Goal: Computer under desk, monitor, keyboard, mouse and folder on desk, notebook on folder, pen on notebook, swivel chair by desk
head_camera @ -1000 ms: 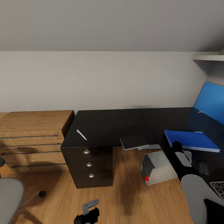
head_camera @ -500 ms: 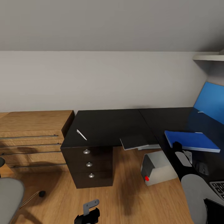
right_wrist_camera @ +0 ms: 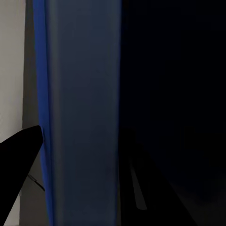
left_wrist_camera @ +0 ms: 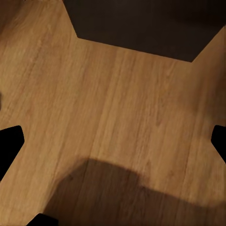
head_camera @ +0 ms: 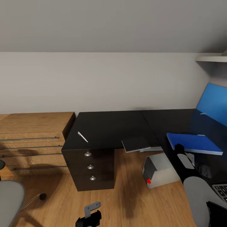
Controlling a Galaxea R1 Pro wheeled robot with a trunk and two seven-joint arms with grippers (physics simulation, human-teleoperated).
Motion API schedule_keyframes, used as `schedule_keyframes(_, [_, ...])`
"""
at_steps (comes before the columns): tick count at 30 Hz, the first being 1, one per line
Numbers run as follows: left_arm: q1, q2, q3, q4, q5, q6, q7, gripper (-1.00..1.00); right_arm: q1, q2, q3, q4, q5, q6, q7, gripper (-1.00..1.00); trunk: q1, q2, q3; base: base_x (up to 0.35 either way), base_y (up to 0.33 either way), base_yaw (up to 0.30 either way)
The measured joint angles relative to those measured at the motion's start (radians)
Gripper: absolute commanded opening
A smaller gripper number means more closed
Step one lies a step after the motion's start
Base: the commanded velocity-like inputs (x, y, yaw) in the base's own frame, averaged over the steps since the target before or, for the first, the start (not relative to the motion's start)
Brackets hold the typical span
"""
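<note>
The blue folder (head_camera: 193,142) lies at the bench's (head_camera: 110,127) right edge; the notebook (head_camera: 136,144) overhangs its front edge; the pen (head_camera: 82,136) sits near the left corner; the computer (head_camera: 159,170) stands on the floor; the left hand (head_camera: 91,212) is spread wide; the right hand's (head_camera: 186,159) opening I cannot tell.

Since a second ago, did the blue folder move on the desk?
No. In the head view the blue folder lies at the same spot on the black desk, just as far from the grey notebook at the desk's edge.
</note>
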Motion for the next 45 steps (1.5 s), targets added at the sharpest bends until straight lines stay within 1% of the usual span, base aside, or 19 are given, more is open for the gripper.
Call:
schedule_keyframes(5, [0.000,0.000,-0.001,-0.001,0.000,0.001,0.000,1.00,0.000,0.000,0.000,0.000,-0.002,0.000,0.000,-1.00,-0.019,0.035,0.016,0.000,0.000,0.000])
schedule_keyframes(9, [0.000,0.000,-0.001,-0.001,0.000,0.000,0.001,1.00,0.000,0.000,0.000,0.000,-0.002,0.000,0.000,-1.00,-0.019,0.035,0.016,0.000,0.000,0.000])
schedule_keyframes(11, [0.000,0.000,0.000,-0.001,0.000,0.000,0.001,1.00,0.000,0.000,0.002,0.001,-0.001,0.000,0.000,-1.00,-0.027,0.049,0.022,0.000,0.000,0.000])
schedule_keyframes(15, [0.000,0.000,-0.001,-0.001,0.000,0.000,0.002,1.00,0.000,0.000,0.026,0.001,0.006,0.000,-0.001,-1.00,-0.042,0.077,0.034,0.000,0.000,0.000])
schedule_keyframes(20, [0.000,0.000,-0.001,-0.001,0.000,0.000,0.003,1.00,0.000,0.000,0.036,0.001,0.008,0.000,-0.002,-1.00,-0.042,0.077,0.035,0.000,0.000,0.000])
schedule_keyframes(24, [0.000,0.000,-0.001,-0.001,0.000,0.000,0.004,1.00,0.000,0.000,0.037,0.001,0.008,0.000,-0.002,-1.00,-0.042,0.077,0.035,0.000,0.000,0.000])
schedule_keyframes(25, [0.000,0.000,-0.001,-0.001,0.000,0.000,0.004,1.00,0.000,0.000,0.037,0.001,0.008,0.000,-0.002,1.00,-0.042,0.077,0.035,0.000,0.000,0.000])
schedule_keyframes(37, [0.001,0.000,0.000,-0.001,0.000,-0.001,0.005,1.00,0.000,0.000,0.042,-0.002,0.010,0.000,0.000,1.00,-0.042,0.077,0.035,-0.003,0.000,0.000])
schedule_keyframes(45, [0.000,0.000,-0.001,0.000,0.000,-0.001,0.003,1.00,0.000,0.000,0.043,-0.002,0.010,0.000,0.000,1.00,-0.042,0.077,0.035,-0.126,0.000,0.000])
